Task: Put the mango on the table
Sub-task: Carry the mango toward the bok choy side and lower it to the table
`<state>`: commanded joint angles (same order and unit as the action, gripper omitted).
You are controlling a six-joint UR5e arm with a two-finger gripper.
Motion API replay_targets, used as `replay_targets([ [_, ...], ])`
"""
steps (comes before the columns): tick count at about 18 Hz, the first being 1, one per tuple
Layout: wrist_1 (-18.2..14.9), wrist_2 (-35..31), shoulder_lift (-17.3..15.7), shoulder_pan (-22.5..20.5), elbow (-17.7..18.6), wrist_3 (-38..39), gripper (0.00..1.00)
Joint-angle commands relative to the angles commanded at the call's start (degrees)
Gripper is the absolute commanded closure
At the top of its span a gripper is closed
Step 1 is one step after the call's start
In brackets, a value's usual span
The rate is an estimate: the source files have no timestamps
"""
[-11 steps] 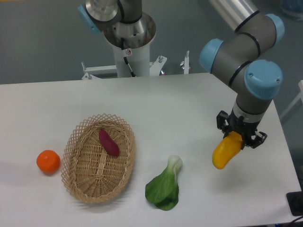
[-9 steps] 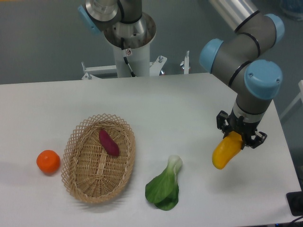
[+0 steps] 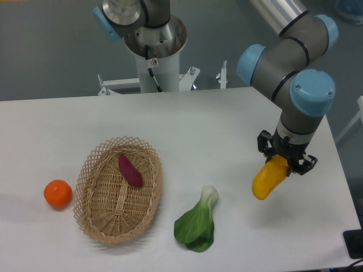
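Camera view, fixed above the table: your arm holds the fruit over the right side of the tabletop.

You can see the black two-finger gripper clamped on the upper end of the smooth, elongated yellow-orange mango, which hangs tilted, its lower tip pointing down and to the left. That tip does not touch the large white flat table but hangs well above it. Left of the mango, apart from it, a green leafy bok choy with a pale stalk lies on the white surface. Farther left sits an oval woven wicker basket with a purple sweet potato lying inside it. A round orange citrus fruit rests just beside the basket's left rim.
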<state>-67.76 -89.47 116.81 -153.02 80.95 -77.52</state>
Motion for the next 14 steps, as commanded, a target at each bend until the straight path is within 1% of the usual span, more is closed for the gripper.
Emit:
replay_targets([
  [2, -0.2, 0.0, -0.2, 0.0, 0.7, 0.1, 0.60],
  [5, 0.2, 0.3, -2.1, -0.3, 4.2, -0.2, 0.60],
  [6, 0.2, 0.3, -2.8, -0.4, 5.4, -1.8, 0.61],
  [9, 0.7, 0.4, -6.5, -1.8, 11.7, -9.6, 0.61],
  [10, 2.0, 0.4, -7.3, -2.2, 14.0, -11.5, 0.62],
  [13, 10.3, 0.2, -8.4, -3.2, 20.5, -18.3, 0.62],
  [14, 12.4, 0.2, -9.3, -3.7, 22.9, -20.6, 0.62],
])
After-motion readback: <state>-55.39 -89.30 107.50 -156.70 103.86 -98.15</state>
